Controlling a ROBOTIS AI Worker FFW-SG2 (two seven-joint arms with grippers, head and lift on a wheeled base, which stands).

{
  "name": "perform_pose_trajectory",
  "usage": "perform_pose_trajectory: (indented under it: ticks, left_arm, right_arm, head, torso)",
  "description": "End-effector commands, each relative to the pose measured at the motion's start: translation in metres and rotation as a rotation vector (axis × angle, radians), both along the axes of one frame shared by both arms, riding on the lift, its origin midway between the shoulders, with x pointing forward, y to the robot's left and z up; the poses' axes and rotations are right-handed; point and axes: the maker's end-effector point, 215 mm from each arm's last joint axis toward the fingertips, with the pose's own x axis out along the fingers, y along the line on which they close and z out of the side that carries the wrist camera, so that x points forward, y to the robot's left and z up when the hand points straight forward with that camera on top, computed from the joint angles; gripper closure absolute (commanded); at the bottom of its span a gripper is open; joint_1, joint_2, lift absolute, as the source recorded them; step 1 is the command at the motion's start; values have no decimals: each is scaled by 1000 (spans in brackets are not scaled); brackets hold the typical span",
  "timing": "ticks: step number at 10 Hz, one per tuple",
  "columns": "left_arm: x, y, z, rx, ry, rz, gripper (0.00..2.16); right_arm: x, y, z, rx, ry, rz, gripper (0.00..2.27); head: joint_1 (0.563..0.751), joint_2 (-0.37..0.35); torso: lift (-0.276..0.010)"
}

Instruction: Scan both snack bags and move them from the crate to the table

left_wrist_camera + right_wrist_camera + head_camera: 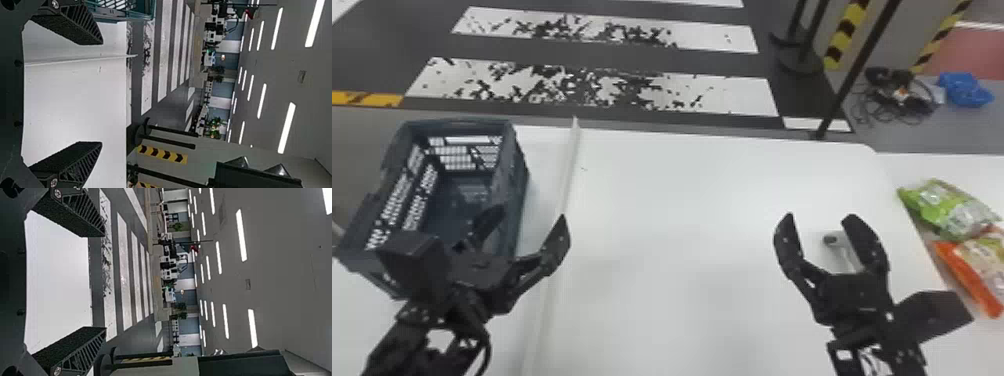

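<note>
Wide and empty at left gripper and right gripper alike. Looks finished, with green snack bag and orange snack bag on white side table, outboard of right jaws. Retract slowly, avoiding slatted crate beside left jaws and grey fitting near right jaws.

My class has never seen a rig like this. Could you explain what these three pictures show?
It is a robot with two black arms, each ending in a two-fingered gripper. The head view looks down from its head; the other two come from its wrists and appear sideways. On the white table a dark crate stands at the robot's left. Green and orange snack bags lie at the far right. The left gripper and right gripper are open, holding nothing.
</note>
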Motion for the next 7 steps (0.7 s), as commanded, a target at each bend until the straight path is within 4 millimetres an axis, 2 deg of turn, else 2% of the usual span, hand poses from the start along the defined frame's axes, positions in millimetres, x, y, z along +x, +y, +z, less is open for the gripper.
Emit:
perform_pose_trajectory:
  ticks: [1, 7]
  left_arm:
    - [0, -1, -2, 0, 4, -1, 83]
    - [-1, -2, -1, -1, 4, -3, 83]
  right_arm:
    - [-1, 0, 0, -1, 1, 2, 83]
    - [-1, 1, 5, 0, -7, 5, 83]
  head:
    - [695, -77]
    - [695, -76]
  torso:
    - [-88]
    - [-88]
